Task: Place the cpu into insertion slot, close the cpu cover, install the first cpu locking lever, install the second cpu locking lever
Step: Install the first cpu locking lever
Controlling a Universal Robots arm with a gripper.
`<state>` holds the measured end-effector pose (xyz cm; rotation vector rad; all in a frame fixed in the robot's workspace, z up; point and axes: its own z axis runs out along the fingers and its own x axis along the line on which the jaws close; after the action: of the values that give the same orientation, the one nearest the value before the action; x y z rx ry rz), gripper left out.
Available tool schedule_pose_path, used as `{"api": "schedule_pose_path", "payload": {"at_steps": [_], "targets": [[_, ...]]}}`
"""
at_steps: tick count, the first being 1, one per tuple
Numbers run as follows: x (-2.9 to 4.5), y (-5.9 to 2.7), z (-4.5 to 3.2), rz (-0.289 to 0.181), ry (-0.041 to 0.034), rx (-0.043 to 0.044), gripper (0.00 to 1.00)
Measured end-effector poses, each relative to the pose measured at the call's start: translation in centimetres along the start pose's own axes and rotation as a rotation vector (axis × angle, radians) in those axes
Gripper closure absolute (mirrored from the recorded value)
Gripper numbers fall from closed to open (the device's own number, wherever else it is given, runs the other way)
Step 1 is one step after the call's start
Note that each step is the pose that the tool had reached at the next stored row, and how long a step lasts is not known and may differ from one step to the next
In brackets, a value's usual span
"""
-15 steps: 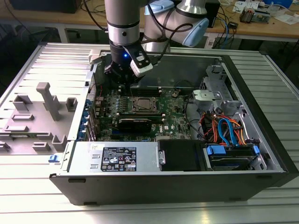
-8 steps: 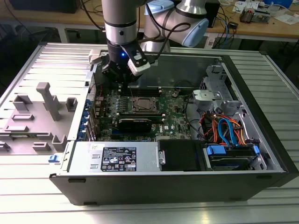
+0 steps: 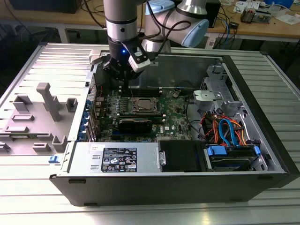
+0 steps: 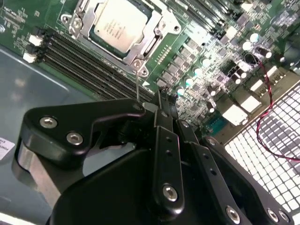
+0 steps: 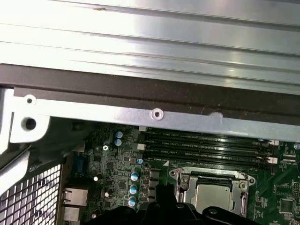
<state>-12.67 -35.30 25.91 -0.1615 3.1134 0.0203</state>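
The silver cpu (image 4: 115, 23) lies in the insertion slot (image 3: 143, 105) on the green board. The cpu cover (image 4: 151, 44) lies flat over it, framing it; in the first wrist view the cpu (image 5: 213, 196) and the cpu cover (image 5: 185, 180) look the same. A thin wire locking lever (image 4: 137, 82) rises from the socket's corner up to my black gripper (image 4: 161, 101). The fingers look shut together, and the lever's end is right beside them; whether they pinch it is hidden. In the exterior view my gripper (image 3: 123, 79) hangs over the board, just off the socket toward the exterior view's left.
Long black memory slots (image 4: 79, 56) run beside the socket, under the case's metal wall (image 5: 154, 115). A black box (image 3: 180, 154) and a drive bay with coloured cables (image 3: 229, 131) fill the case's near side. A grey fixture (image 3: 44, 101) stands outside at the exterior view's left.
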Motion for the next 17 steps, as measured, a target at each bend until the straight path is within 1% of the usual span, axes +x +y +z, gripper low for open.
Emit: {"api": "schedule_pose_path", "payload": {"at_steps": [9, 10, 11, 15, 17], "targets": [[-0.93, 0.06, 0.02, 0.0, -0.0001, 0.0, 0.89], [-0.71, 0.07, 0.02, -0.001, -0.0001, -0.0007, 0.89], [-0.22, 0.25, 0.01, -0.006, -0.0006, -0.0014, 0.89], [-0.28, 0.59, 0.02, -0.007, -0.0007, -0.0015, 0.89], [-0.45, 0.78, 0.02, -0.007, -0.0006, -0.0014, 0.89]]}}
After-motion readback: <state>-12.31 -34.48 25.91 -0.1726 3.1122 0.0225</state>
